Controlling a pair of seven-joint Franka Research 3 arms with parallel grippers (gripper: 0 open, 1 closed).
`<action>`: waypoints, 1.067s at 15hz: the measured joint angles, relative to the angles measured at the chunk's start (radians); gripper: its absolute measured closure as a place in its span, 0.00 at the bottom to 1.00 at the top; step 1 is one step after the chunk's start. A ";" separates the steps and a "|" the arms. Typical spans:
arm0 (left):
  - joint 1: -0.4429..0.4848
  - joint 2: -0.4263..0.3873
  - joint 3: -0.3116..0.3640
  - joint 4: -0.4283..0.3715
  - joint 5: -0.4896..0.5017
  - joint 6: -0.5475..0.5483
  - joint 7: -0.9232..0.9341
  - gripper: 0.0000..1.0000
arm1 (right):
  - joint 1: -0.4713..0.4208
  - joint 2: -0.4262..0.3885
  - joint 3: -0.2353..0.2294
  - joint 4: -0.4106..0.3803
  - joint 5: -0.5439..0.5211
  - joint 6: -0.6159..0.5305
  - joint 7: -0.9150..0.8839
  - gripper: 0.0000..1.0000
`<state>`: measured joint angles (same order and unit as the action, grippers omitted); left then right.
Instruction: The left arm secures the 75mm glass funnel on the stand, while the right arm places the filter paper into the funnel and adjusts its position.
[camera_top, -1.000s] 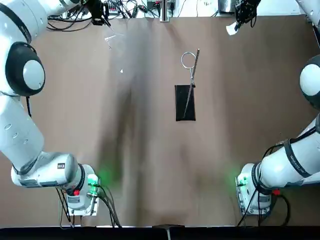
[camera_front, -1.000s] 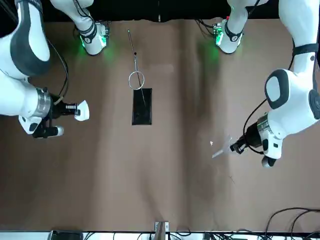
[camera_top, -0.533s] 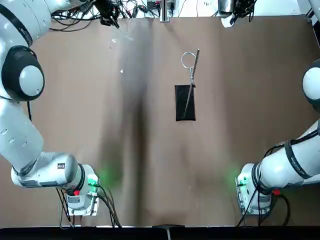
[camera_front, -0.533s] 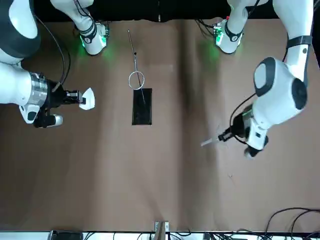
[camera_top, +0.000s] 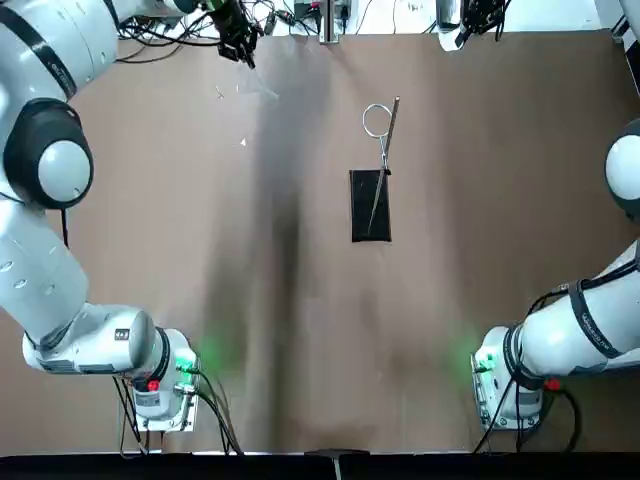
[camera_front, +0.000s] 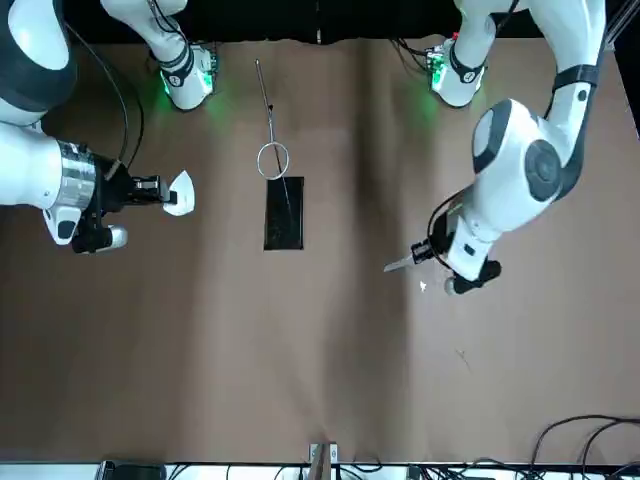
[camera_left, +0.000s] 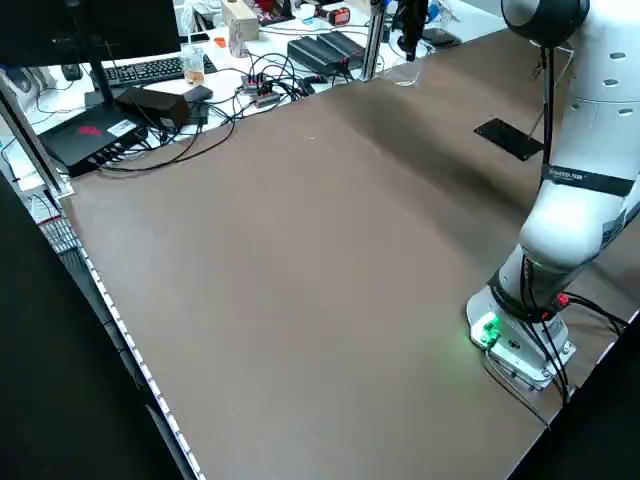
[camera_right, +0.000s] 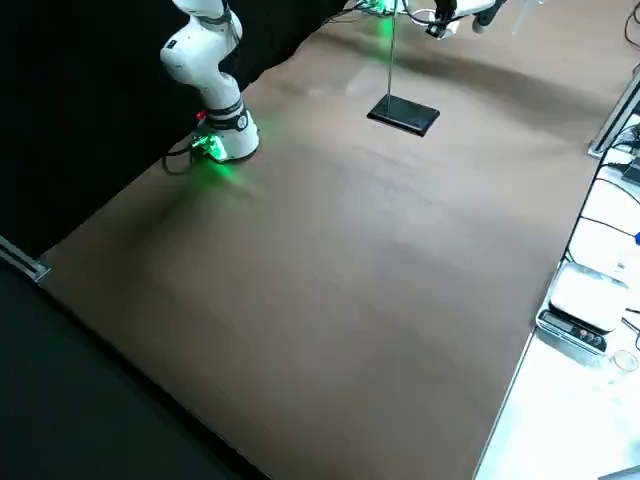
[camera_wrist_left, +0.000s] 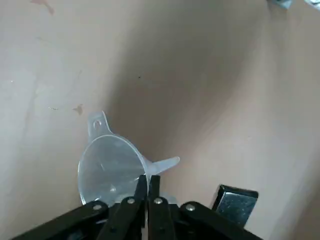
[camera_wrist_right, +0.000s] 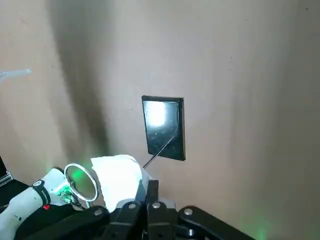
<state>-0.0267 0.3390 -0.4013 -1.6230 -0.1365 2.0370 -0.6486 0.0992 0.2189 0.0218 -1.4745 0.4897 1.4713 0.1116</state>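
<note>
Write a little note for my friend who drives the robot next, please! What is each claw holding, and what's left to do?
Left gripper: shut on the glass funnel, carried above the table on the robot's left far side.
Right gripper: shut on the filter paper, held up at the far right side.
Stand: mid-table, its ring empty.
Done: both things picked up.
Left: seat the funnel in the ring, then set the paper in it and adjust.

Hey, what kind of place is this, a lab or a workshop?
Most likely a robotics lab set up for a chemistry-style task: two arms at a brown table with a ring stand, one gripper holding a glass funnel, and a bench with a keyboard and cables behind.
</note>
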 joint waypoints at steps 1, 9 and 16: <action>-0.012 0.000 0.000 0.003 0.008 -0.001 0.000 0.97 | 0.000 0.000 0.000 -0.001 0.002 -0.004 0.000 0.99; -0.042 0.000 -0.002 0.046 0.063 -0.029 0.092 0.97 | 0.000 0.000 -0.003 -0.002 0.035 -0.005 0.001 0.99; -0.077 0.000 -0.025 0.048 0.114 -0.032 0.552 0.97 | -0.001 0.001 -0.004 -0.002 0.035 -0.005 0.000 0.99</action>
<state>-0.1039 0.3390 -0.4261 -1.5749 -0.0225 2.0048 -0.0970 0.0986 0.2194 0.0181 -1.4768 0.5249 1.4667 0.1121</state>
